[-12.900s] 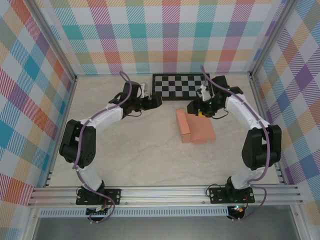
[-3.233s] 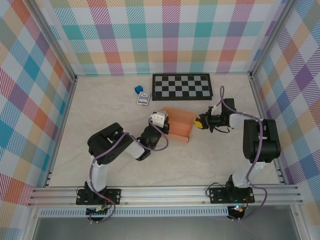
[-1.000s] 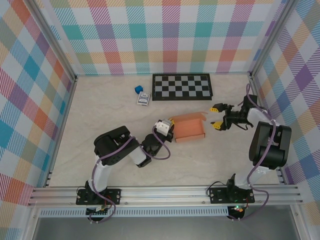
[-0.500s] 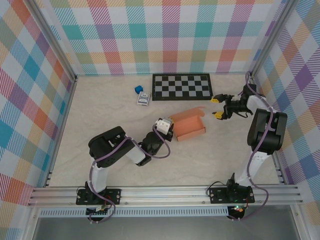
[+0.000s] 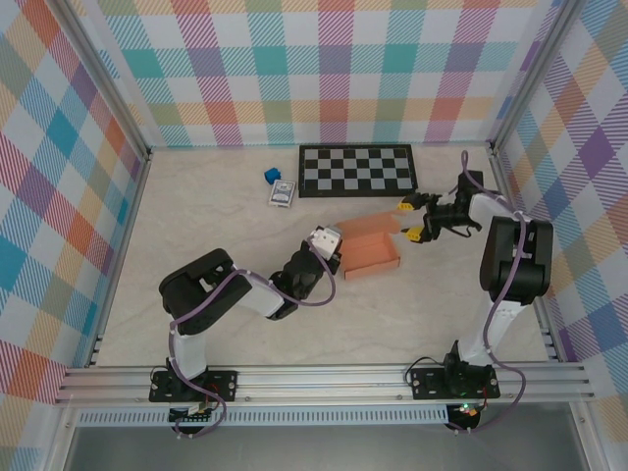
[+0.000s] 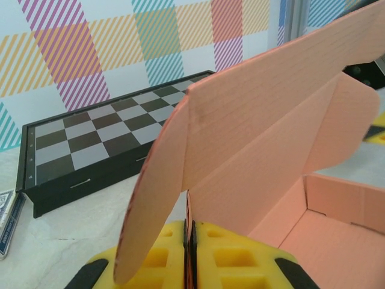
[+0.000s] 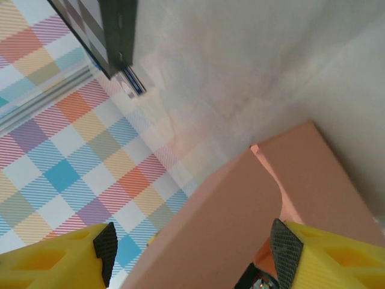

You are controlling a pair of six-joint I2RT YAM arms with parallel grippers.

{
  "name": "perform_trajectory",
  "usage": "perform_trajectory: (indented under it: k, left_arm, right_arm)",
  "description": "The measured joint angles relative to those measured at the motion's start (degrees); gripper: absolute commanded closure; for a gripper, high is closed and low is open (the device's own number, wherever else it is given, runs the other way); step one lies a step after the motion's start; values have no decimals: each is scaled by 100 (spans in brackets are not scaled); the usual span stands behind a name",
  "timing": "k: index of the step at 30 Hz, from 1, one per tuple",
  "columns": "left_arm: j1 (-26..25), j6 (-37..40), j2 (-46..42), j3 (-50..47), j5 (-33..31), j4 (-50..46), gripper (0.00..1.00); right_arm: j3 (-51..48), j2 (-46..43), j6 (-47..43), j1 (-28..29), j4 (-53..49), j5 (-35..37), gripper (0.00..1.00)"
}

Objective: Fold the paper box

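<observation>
Box (image 5: 373,251) mid-table, just in front of chessboard (image 5: 357,170). Half-formed: tray open, lid flap standing up. Left gripper (image 6: 190,253) closed tight on box's left wall, thin card pinched between jaws. Right gripper (image 5: 406,220) spread wide at box's right end, holding nothing; contact unclear.

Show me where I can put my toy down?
Bare table lies along the left wall, beside the card pack, and in front, between the paper box and the near rail. Crowded: the middle, where left gripper and right gripper meet the box; chessboard and blue cube at the back.
</observation>
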Motion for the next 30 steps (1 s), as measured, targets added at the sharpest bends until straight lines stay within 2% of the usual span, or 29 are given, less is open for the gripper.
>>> perform_trajectory:
  k: [13,19,21,27,30]
  left_arm:
    - [326,20,170,424,319,-87,86]
    - [448,-463,413,586,498,-107,80]
    - [479,-627,433,638,623,-118,56]
    - [597,-1123,433,632,1217,-52,44]
    - [752,-1311,426,553,1589,-22,31]
  right_arm:
    - [-195,-122,326,116,264,-323,35]
    - [-195,-79,514,282,516,-354,45]
    - [-195,-35,560,321,570,-356,46]
    - [-192,90,601,393,623,-356,47]
    - [-192,92,608,393,634,-356,47]
